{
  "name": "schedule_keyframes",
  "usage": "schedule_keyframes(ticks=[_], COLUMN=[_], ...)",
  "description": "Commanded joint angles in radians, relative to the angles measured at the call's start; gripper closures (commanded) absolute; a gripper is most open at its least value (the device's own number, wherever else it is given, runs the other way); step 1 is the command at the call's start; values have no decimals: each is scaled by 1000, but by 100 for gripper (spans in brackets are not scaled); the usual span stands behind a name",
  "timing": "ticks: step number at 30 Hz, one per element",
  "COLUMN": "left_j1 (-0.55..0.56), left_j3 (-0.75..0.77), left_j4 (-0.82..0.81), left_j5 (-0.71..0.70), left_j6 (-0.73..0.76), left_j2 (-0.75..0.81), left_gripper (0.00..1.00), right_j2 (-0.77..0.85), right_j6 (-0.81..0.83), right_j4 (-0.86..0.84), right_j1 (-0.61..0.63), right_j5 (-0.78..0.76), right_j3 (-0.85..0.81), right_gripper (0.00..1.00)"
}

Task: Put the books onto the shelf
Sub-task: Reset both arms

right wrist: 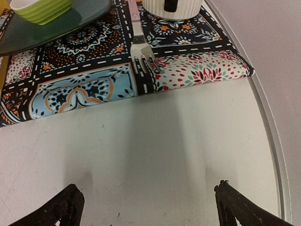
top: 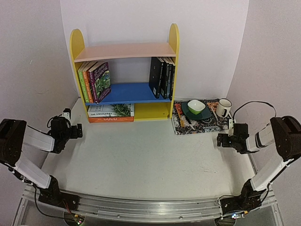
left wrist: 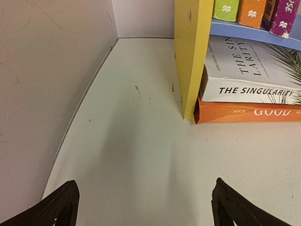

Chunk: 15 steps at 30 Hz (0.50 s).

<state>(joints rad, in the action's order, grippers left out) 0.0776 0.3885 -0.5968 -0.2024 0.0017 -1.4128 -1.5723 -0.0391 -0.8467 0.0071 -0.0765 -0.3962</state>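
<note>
The books (top: 96, 81) sit on the shelf (top: 124, 51); the left gripper (top: 79, 131) and right gripper (top: 220, 140) hang released, holding nothing.

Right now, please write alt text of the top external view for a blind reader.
A yellow shelf at the back of a white table holds books: some upright on its blue board, two flat below. Right of it, a patterned mat carries a green bowl and white mug. The left pincer and right pincer are open and empty.
</note>
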Motion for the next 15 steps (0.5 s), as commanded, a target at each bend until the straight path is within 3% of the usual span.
schedule_keyframes(ticks=[1,15], left_j1=[-15,-15], left_j3=[30,42], left_j4=[-204,-198], left_j5=[81,123], left_j6=[26,51], left_j2=[-116,-124], left_gripper=[0,0], right_j2=[-3,-5], right_j6=[25,25], right_j4=[18,23], right_j1=[1,1], right_j5=[61,64], right_j3=[-38,-40], right_gripper=[2,2])
